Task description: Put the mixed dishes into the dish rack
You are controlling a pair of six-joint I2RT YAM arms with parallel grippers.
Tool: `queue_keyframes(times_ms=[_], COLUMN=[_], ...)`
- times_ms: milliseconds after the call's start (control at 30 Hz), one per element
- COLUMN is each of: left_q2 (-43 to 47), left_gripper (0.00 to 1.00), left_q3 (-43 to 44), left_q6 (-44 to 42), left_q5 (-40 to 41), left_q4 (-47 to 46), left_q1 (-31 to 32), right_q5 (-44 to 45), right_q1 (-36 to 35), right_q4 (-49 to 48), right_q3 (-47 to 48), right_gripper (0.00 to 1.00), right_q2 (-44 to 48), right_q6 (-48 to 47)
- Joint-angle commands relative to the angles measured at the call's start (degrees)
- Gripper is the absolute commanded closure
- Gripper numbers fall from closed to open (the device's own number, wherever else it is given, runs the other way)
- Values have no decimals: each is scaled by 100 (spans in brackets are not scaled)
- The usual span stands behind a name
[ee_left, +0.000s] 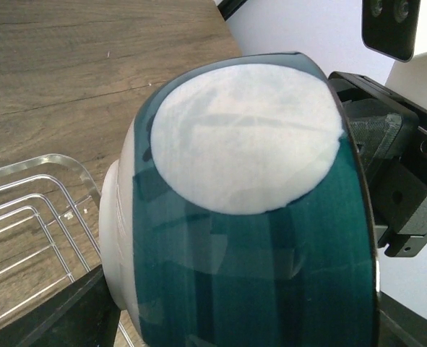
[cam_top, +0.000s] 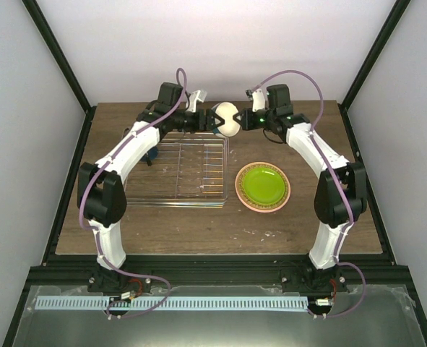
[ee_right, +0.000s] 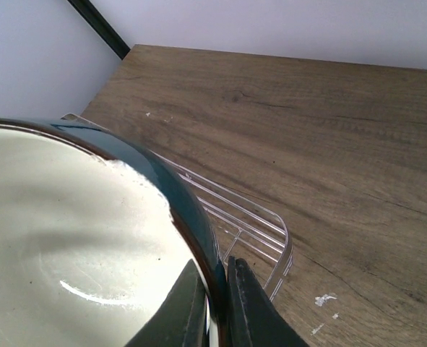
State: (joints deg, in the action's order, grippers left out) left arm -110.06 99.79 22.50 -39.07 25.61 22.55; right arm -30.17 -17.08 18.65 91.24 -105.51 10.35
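The small bowl [cam_top: 226,119], teal-blue outside and white inside, hangs on its side above the far right corner of the dish rack [cam_top: 177,170]. My right gripper [cam_top: 240,120] is shut on the bowl's rim [ee_right: 199,238], one finger inside and one outside. My left gripper [cam_top: 214,120] comes from the other side; its jaws stand wide, one by the bowl's white foot [ee_left: 115,238] and one past the rim, and I see no squeeze. In the left wrist view the bowl [ee_left: 256,238] fills the picture. The lime-green plate [cam_top: 262,184] lies on the salmon-pink plate [cam_top: 243,196].
A dark blue mug [cam_top: 152,154] shows at the rack's left side, mostly hidden by my left arm. The rack's wire corner [ee_right: 264,224] lies just below the bowl. Bare wood table [cam_top: 199,224] runs in front of the rack, and black frame posts stand at the corners.
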Motion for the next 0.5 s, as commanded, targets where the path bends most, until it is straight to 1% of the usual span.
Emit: queue_keyframes(times_ms=[0,167,433,467], left_q2=[129,196,272,281], left_gripper=[27,33,51,52], left_q3=[-304,-377,-494,-531], left_q6=[77,88,202,233], left_q5=[154,112,-45,-62], left_q4=[-307,-434,-642,-674], left_q1=[-46,-73,-142,-149], right_q5=[-703,-761,-788,-786], right_q1=[-68,-70,-69,-69], right_q4=[-268,-184,-204,-215], right_q3=[465,407,176,148], right_gripper=[99,99,99,99], right_q2=[77,67,51,52], right_q6=[208,182,130,129])
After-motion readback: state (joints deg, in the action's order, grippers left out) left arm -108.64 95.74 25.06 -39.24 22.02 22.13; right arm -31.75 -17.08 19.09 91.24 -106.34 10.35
